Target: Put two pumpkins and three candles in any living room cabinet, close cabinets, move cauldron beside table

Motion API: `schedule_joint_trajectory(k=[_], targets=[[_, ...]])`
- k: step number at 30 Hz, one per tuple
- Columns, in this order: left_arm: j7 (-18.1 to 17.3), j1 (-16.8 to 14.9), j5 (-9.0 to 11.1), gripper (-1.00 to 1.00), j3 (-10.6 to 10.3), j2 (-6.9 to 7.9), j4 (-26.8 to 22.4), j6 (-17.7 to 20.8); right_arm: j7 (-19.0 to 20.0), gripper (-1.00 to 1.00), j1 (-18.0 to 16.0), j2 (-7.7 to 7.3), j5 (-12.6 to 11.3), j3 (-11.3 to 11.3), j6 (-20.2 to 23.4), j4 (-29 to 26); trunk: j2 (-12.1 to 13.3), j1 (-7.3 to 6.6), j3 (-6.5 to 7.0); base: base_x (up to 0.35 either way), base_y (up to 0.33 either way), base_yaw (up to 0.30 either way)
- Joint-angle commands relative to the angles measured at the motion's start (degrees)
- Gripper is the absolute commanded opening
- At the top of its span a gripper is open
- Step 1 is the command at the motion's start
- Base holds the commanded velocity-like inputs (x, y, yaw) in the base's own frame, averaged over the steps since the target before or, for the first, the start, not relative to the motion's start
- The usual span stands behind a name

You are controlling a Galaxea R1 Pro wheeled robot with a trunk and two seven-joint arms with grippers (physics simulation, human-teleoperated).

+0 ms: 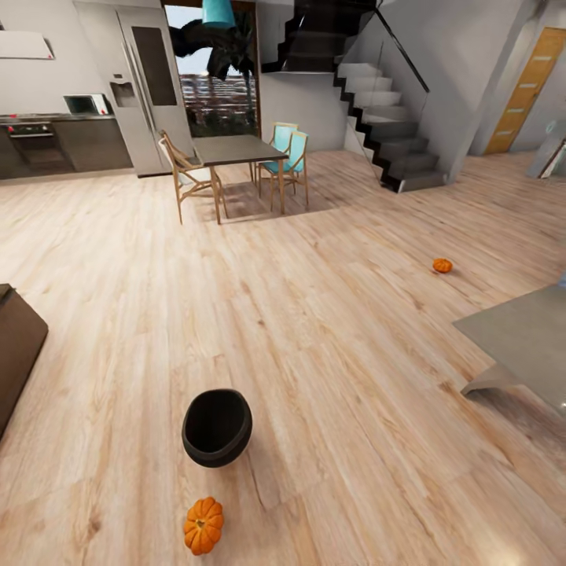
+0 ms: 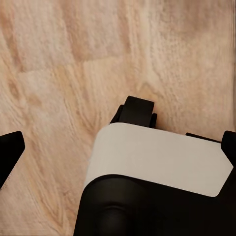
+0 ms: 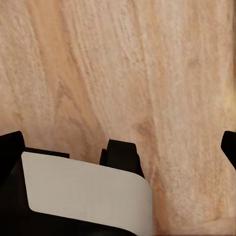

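On the wood floor straight ahead in the head view lies a black cauldron, tipped so its mouth faces up and away. One orange ribbed pumpkin rests just in front of it, close to me. A second pumpkin sits far off to the right on the floor. The corner of a dark-brown low unit, seemingly the cabinet, juts in at the left edge. The candles are out of view. My left gripper and right gripper hang open over bare floor, holding nothing, with my own white and black body below them.
A low grey table stands at the right. A dining table with several chairs stands at the back, a staircase right of it, and a kitchen with a fridge at the back left. Wide wood floor lies between.
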Motion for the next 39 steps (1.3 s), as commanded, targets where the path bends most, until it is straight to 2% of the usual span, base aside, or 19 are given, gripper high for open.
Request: schedule_joint_trajectory(k=[1,20,39], targets=[[0.0,0.03,0.0,1.0,0.0,0.0,0.0,0.0,0.0,1.0,0.0,0.0,0.0,0.0,0.01,0.02,0.0,0.0,0.0,0.0,0.0,-0.286],[0.0,0.03,0.0,1.0,0.0,0.0,0.0,0.0,-0.07,1.0,0.0,-0.08,-0.05,0.0,0.08,0.08,0.0,0.0,-0.09,0.0,0.0,-0.284],[0.0,0.01,0.0,1.0,0.0,0.0,0.0,0.01,-0.44,1.0,0.0,-0.09,-0.04,-0.08,0.17,0.09,0.0,0.0,-1.34,0.0,0.0,-0.187]])
